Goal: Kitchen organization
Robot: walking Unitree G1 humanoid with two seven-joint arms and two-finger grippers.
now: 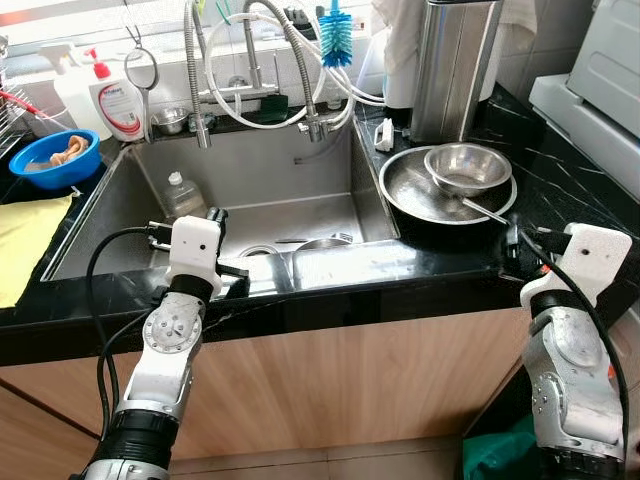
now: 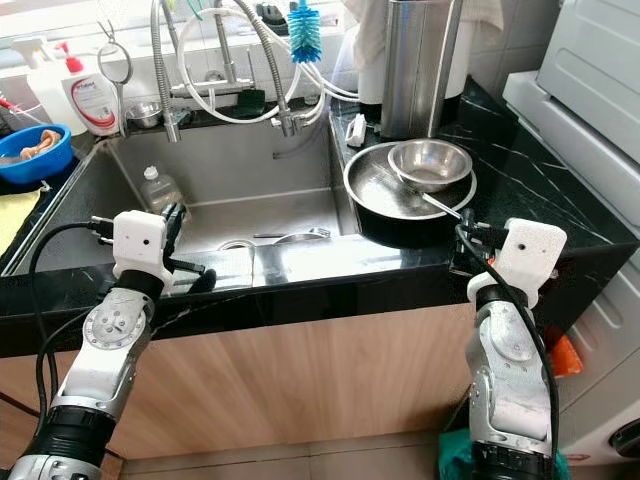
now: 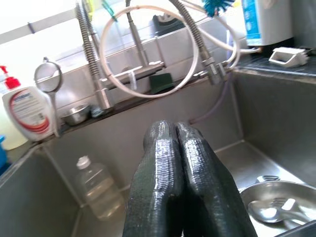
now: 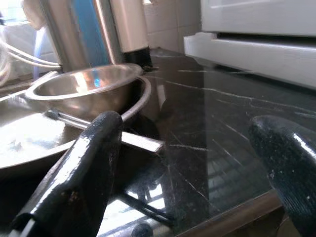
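Left pincer (image 3: 177, 148) fingers pressed together, right pincer (image 4: 195, 163) fingers spread wide apart.

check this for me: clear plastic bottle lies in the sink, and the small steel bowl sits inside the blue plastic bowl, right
Not quite. The clear plastic bottle does lie in the steel sink, but the left eye view shows the small steel bowl sitting inside the large steel pan on the black counter, not the blue plastic bowl.

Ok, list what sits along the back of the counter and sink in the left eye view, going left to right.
Blue bowl → soap bottle → small wire strainer → coiled faucets → blue bottle brush → steel canister → white appliance.
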